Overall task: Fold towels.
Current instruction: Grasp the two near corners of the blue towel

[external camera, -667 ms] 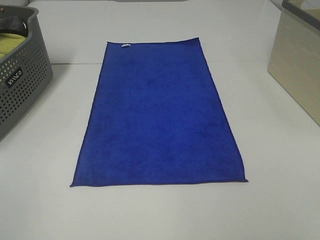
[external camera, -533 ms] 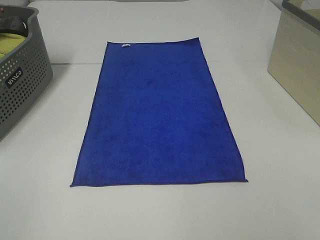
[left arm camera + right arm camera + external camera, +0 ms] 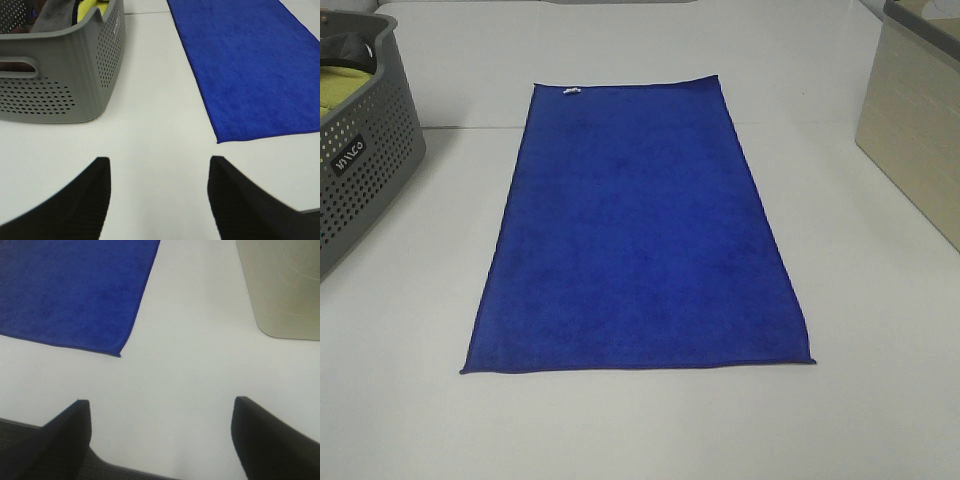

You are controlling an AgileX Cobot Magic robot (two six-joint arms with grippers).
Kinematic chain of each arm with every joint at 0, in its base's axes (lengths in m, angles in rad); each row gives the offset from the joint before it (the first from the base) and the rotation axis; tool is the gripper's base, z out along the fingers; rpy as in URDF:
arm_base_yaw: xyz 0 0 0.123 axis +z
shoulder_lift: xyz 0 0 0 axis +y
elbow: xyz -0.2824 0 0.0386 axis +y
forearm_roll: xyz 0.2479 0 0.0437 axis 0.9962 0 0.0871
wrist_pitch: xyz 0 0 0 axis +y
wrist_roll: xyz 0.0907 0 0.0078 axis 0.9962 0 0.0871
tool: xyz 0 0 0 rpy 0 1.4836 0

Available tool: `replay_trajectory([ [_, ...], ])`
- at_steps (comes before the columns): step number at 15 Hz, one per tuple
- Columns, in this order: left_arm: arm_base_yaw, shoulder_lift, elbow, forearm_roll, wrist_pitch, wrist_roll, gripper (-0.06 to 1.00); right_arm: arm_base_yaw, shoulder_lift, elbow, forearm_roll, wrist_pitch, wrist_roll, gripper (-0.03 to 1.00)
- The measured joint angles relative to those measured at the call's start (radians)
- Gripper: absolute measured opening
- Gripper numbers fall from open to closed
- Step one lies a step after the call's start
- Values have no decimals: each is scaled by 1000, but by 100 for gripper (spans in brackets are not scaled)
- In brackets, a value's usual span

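Though near the left gripper (image 3: 158,162), towel (image 3: 250,60) lies apart.

The towel (image 3: 640,230) is plush, matt blue cloth with a stitched hem. Under it, the surface (image 3: 620,430) looks smooth, white and matt. Left of the towel, the basket (image 3: 370,170) is grey perforated plastic. Right of the towel, the bin (image 3: 915,130) is smooth beige, faintly scratched. The left hand (image 3: 159,162) has matt black, finely textured fingers (image 3: 75,205).
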Motion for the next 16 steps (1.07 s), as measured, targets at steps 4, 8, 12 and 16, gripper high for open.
replay_trajectory([
  [4, 0, 0, 0, 0, 0, 0, 56, 0, 0, 0, 0, 0, 0, 75],
  [8, 0, 0, 0, 0, 0, 0, 56, 0, 0, 0, 0, 0, 0, 75],
  [12, 0, 0, 0, 0, 0, 0, 56, 0, 0, 0, 0, 0, 0, 75],
  [16, 0, 0, 0, 0, 0, 0, 56, 0, 0, 0, 0, 0, 0, 75],
])
